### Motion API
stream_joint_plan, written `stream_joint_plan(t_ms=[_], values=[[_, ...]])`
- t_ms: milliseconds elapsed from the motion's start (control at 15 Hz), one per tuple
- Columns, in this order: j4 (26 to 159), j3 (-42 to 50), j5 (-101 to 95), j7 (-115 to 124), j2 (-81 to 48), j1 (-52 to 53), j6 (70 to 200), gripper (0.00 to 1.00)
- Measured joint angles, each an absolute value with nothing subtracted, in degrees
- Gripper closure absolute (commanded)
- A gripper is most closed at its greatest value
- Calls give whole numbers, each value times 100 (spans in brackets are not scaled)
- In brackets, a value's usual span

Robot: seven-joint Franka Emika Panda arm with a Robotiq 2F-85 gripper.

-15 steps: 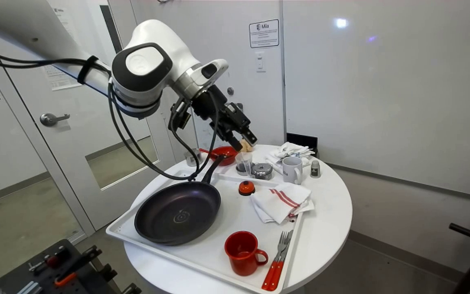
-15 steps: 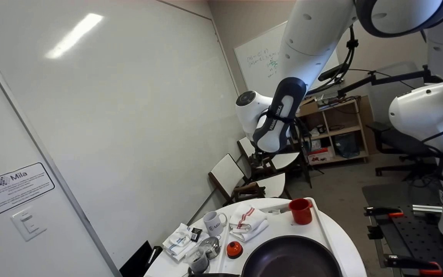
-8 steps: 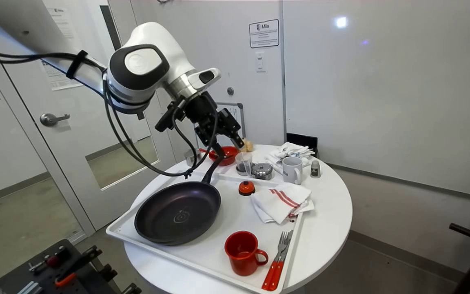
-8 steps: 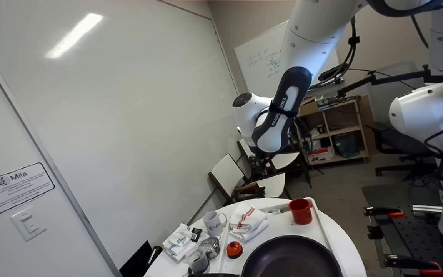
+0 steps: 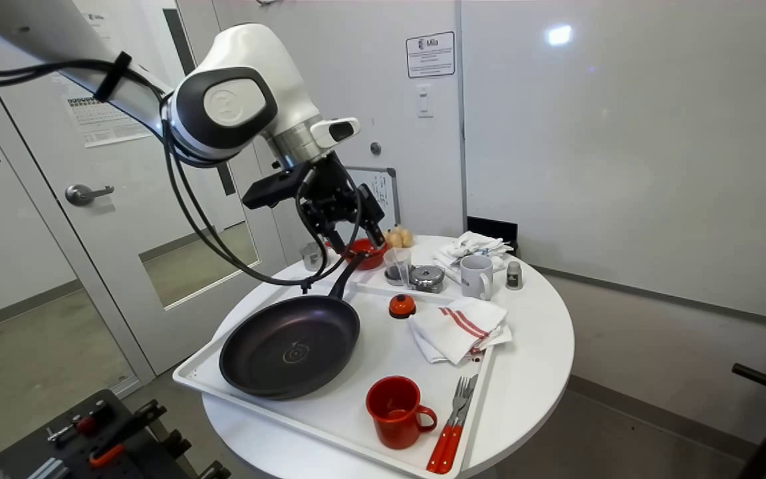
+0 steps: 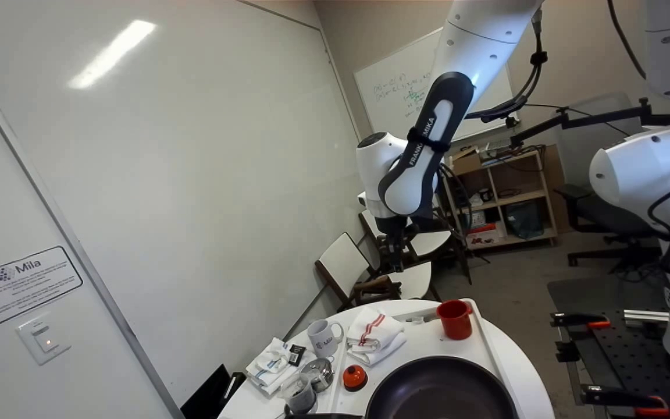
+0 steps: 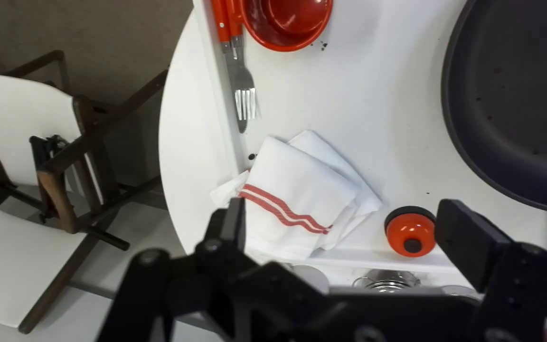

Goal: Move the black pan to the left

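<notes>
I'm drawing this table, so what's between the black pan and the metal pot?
A small orange thing and the tray's edge lie between the black pan and the metal pot, in an exterior view and the wrist view.

In an exterior view, the hand (image 6: pixel 395 266) hangs higher than the table (image 6: pixel 528 384); the striped cloth (image 6: pixel 373 338) appears below the hand, the black pan (image 6: pixel 442 390) and red mug (image 6: pixel 455 321) below and right of it.

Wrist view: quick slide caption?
Empty, open gripper; beyond it, a white tray with black pan, red mug and striped towel.
</notes>
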State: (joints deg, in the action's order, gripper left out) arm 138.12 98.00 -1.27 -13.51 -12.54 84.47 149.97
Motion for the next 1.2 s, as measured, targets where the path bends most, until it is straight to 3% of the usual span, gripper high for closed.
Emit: stream_joint_plan(t_ms=[400,1200], values=[[13837,10068,110,-1942,-477,8595,14897,0],[13843,10073,115,-1952,-407,8625,14897,0]])
